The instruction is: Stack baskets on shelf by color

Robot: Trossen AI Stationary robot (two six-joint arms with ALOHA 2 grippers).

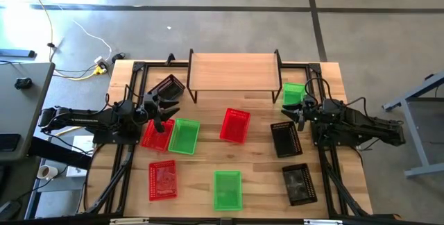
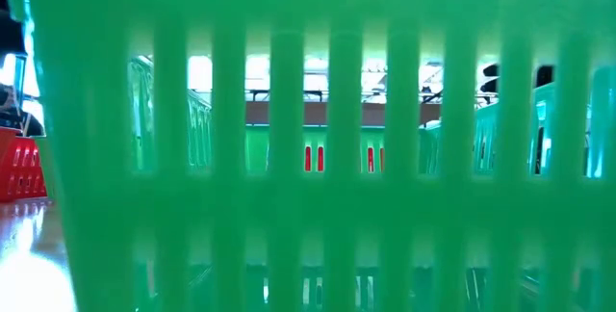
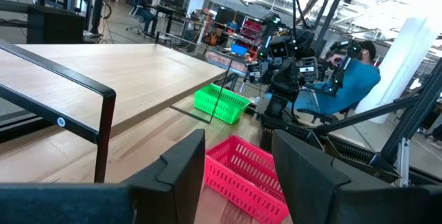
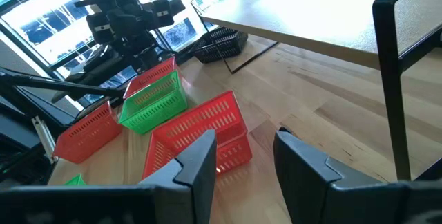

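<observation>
The shelf [image 1: 232, 72] stands at the table's far middle on thin black legs, its light wood top bare. Several baskets sit on the tabletop: red ones [image 1: 156, 133], [image 1: 234, 125], [image 1: 162, 179]; green ones [image 1: 184, 136], [image 1: 294, 94], [image 1: 227, 189]; black ones [image 1: 166, 86], [image 1: 285, 139], [image 1: 299, 183]. My left gripper [image 1: 161, 107] hovers open at the left, between the far black basket and a red one. My right gripper [image 1: 291, 112] hovers open at the right, between the far green basket and a black one. In the wrist views, both pairs of fingers [image 3: 238, 175], [image 4: 245, 165] have nothing between them.
The near green basket's slotted wall [image 2: 308, 139] fills the low view. Black frame rails [image 1: 128, 162] run along both sides of the table. A person in blue [image 3: 352, 79] sits beyond the table, behind the right arm [image 3: 290, 72]. Bare tabletop lies before the shelf [image 1: 208, 110].
</observation>
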